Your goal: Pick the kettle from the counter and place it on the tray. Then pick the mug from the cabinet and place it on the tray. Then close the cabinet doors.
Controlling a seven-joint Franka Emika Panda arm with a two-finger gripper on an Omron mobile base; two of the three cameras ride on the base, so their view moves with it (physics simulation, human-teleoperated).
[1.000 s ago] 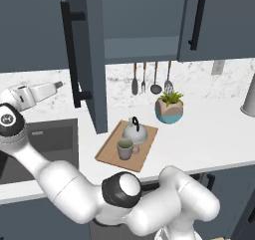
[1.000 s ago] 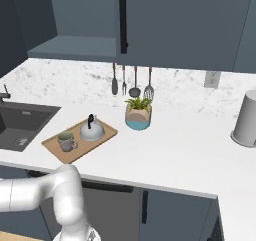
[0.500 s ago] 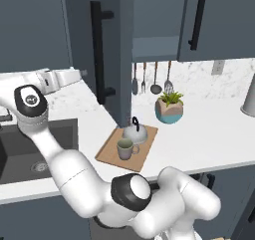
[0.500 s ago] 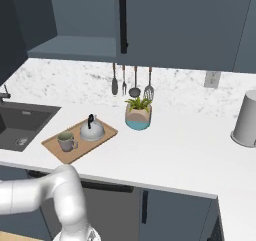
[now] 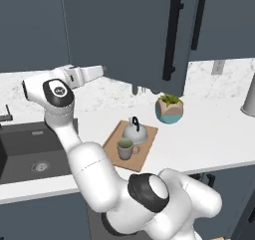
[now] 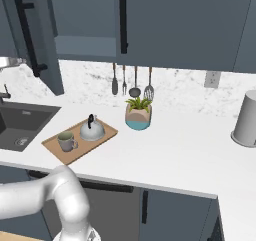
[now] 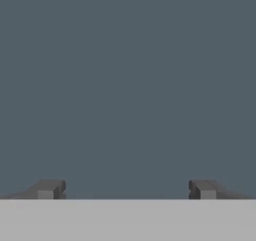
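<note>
one kettle (image 6: 92,130), one mug (image 6: 65,141), four utensils (image 6: 134,81)

The cabinet doors (image 6: 175,20) are dark slate-blue, each with a black bar handle (image 6: 122,21). The counter (image 6: 180,145) is plain white, and the backsplash (image 6: 180,87) is white with grey speckles. The sink (image 5: 30,152) is dark grey. The tray (image 6: 80,140) is light-brown wood. On it, the kettle (image 6: 92,130) is silver-grey with a black handle, and the mug (image 6: 65,141) is greyish-beige with a darker inside. The plant pot (image 6: 137,119) is teal and tan, with green leaves. The canister (image 6: 246,119) is light grey. The arm (image 5: 94,169) is white with dark joints.
</note>
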